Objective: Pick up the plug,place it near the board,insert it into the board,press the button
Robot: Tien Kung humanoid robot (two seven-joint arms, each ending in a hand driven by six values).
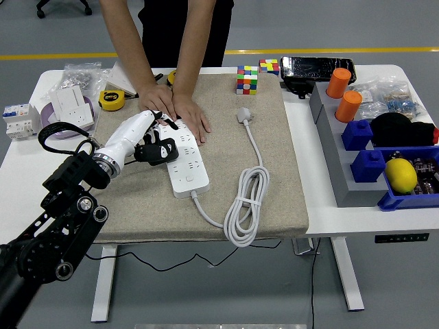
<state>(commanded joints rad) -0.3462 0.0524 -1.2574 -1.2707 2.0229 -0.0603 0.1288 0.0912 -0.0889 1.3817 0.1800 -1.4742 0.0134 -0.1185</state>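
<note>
my left hand point(140, 137) fingers clamped on black plug point(156, 151) | over power strip point(184, 159) | strip runs far-left to near-right

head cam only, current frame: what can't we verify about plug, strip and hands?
- Plug: prongs and which socket they sit over, hidden under the left hand.
- Power strip: far end covered by the person's hands; button too small to read.
- Right hand: outside the frame.
- Person: cut off by the top edge.
</note>
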